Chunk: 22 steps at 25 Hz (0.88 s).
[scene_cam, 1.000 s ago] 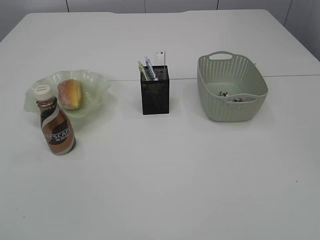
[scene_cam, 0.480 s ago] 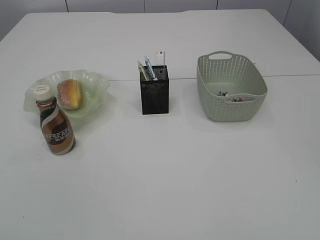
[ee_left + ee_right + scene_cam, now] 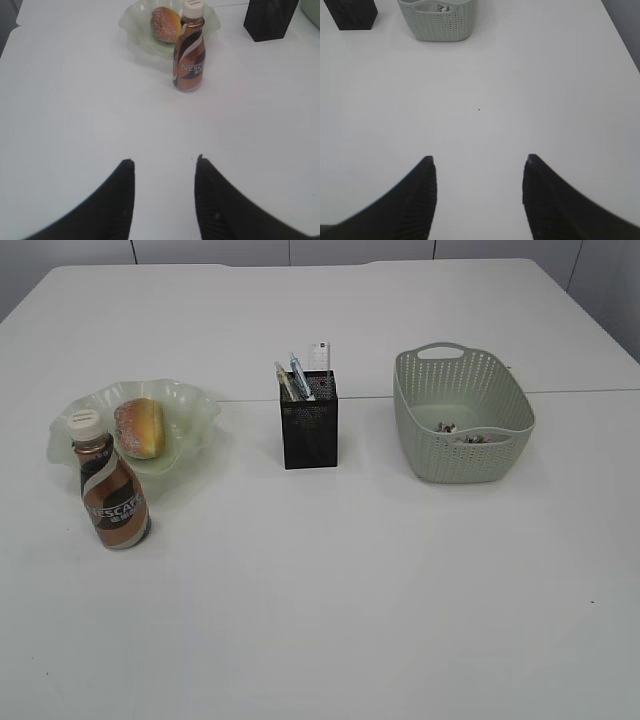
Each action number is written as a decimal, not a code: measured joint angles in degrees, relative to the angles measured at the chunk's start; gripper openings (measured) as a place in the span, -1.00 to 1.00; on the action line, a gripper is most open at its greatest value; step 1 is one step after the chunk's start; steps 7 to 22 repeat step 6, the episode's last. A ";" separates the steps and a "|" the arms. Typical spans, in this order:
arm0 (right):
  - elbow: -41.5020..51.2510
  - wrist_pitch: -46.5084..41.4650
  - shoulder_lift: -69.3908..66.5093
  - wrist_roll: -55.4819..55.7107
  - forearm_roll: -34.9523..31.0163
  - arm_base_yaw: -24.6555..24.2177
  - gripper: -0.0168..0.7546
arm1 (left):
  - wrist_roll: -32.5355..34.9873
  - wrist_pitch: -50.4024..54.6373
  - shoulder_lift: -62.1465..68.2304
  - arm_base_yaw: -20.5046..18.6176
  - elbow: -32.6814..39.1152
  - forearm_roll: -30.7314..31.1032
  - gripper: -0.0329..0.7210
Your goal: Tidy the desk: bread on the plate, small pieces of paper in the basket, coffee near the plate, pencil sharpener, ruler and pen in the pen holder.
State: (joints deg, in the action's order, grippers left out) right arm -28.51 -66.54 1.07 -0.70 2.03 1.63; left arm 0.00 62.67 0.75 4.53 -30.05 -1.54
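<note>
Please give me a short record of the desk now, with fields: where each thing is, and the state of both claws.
bread: on the plate
coffee bottle: upright, at the plate's front edge
pen holder: holds pens and a ruler
basket: small paper pieces inside
left claw: open, empty, above bare table
right claw: open, empty

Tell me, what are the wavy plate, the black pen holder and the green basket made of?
The plate looks like translucent pale green glass or plastic: light passes through its ruffled rim. The pen holder seems to be black metal mesh, judging by its fine perforations, matte finish. The basket appears to be moulded matte plastic, with a woven-style pattern of small holes and a cut-out handle.
</note>
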 joint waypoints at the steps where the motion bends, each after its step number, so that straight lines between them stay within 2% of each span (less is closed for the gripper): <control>1: 0.00 0.00 0.00 0.00 0.00 0.00 0.09 | 0.00 0.00 0.00 0.00 0.00 0.00 -0.13; 22: 0.00 0.00 0.00 0.00 0.00 0.00 0.09 | 0.00 0.00 0.00 0.00 0.00 0.00 -0.14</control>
